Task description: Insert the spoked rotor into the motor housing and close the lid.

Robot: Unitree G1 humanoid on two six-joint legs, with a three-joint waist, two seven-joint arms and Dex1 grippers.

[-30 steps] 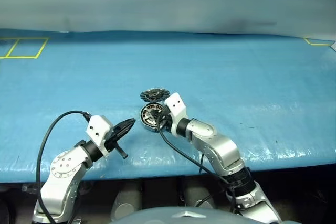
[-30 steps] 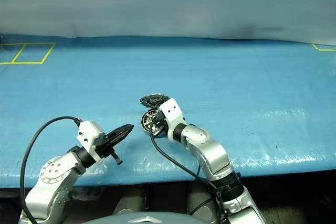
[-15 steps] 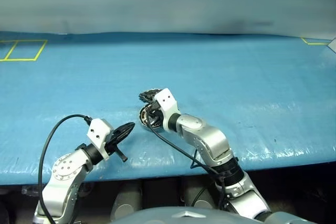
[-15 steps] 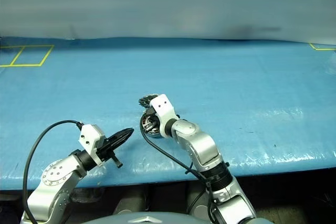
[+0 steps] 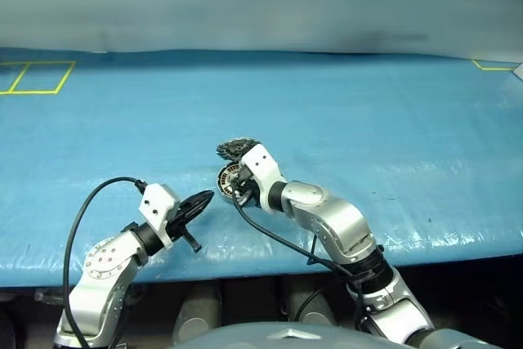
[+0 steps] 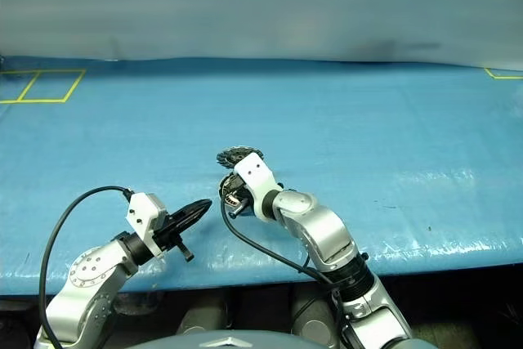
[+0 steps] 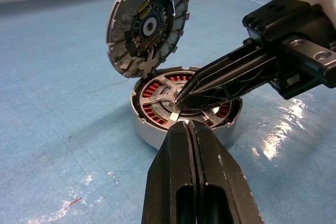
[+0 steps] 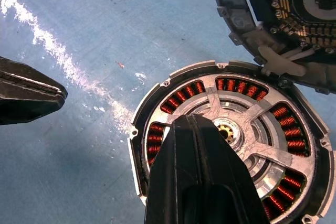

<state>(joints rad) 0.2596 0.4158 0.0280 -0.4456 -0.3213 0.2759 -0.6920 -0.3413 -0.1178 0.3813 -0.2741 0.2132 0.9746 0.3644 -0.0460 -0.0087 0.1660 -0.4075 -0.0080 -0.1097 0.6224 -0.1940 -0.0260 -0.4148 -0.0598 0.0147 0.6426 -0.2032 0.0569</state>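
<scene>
both fingers pinched together; right fingers press spoked rotor in motor housing, lid up.

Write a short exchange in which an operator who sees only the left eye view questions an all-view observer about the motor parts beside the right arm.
Operator: From the left eye view I cannot place the flat silver spoked metal rotor. Where is it?
Observer: It lies inside the round grey metal motor housing, over the copper windings.
Operator: And the round grey lid?
Observer: It stands open, tilted up from the housing's rim, with its dark underside showing.
</scene>
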